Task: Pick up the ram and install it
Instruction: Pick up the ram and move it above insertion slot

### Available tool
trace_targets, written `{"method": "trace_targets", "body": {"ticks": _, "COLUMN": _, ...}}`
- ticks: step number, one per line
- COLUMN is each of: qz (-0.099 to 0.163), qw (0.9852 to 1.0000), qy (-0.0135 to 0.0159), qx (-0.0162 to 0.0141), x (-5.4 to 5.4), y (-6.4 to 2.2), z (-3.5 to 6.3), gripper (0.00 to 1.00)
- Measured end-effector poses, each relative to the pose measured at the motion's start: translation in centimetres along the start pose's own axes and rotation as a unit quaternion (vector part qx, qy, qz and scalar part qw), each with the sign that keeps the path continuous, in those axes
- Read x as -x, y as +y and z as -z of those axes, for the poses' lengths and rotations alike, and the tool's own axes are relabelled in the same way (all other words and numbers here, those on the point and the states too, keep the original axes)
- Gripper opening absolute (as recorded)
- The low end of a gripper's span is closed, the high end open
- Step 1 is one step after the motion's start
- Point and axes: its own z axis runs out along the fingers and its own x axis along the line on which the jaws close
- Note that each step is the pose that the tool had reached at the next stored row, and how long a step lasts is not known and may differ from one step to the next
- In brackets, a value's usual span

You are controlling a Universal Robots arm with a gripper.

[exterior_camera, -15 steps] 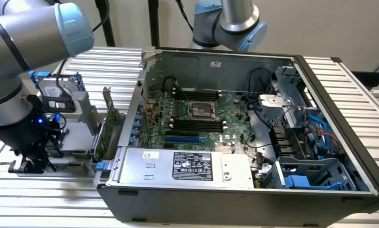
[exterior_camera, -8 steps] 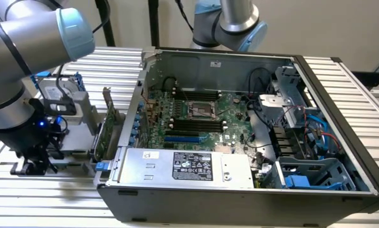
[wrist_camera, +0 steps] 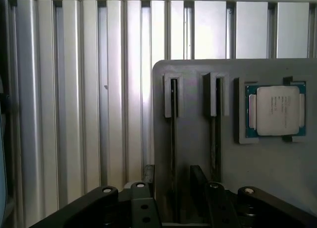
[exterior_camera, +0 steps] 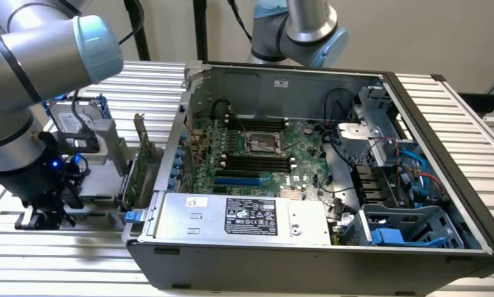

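On the flat grey plastic holder plate (wrist_camera: 277, 181), in the narrow slot nearest the plate's side edge that borders bare table, the ram (wrist_camera: 173, 139) stands on its long edge. It is seen edge-on as a thin dark line, so its colour and chips cannot be made out. Its long axis runs parallel to that side edge and to the ribs of the silver aluminium table (wrist_camera: 94, 114). One end is caught in a raised grey end-block (wrist_camera: 168, 96) near the plate's rounded corner, and the other end points toward the black two-fingered gripper (wrist_camera: 173, 179). The gripper is spread, with its dark fingers (wrist_camera: 148, 174) set on either side of the ram's slot; whether they touch the stick cannot be told. A second, parallel slot holds another thin dark stick (wrist_camera: 216, 134). Just beyond it, a square silver-lidded processor (wrist_camera: 277, 110) lies flat in a recess. In the exterior view the thick grey robot arm (exterior_camera: 24, 74) reaches down to the plate on the exterior view's left of the open dark steel computer case (exterior_camera: 272, 266). A larger green expansion card (exterior_camera: 140, 167) stands upright between them.
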Motion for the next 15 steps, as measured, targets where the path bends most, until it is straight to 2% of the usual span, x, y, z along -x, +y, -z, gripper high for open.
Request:
{"method": "trace_targets", "body": {"ticks": 5, "qz": 0.000, "qw": 1.0000, "qy": -0.0034, "qx": 0.0000, "x": 0.00, "y": 0.24, "z": -0.37, "gripper": 0.42}}
{"method": "trace_targets", "body": {"ticks": 8, "qz": 0.000, "qw": 1.0000, "qy": -0.0037, "qx": 0.0001, "x": 0.02, "y": 0.24, "z": -0.40, "gripper": 0.40}}
{"method": "trace_targets", "body": {"ticks": 9, "qz": 0.000, "qw": 1.0000, "qy": -0.0037, "qx": 0.0001, "x": 0.02, "y": 0.24, "z": -0.41, "gripper": 0.33}}
{"method": "trace_targets", "body": {"ticks": 15, "qz": 0.000, "qw": 1.0000, "qy": -0.0041, "qx": 0.0000, "x": 0.07, "y": 0.24, "z": -0.47, "gripper": 0.31}}
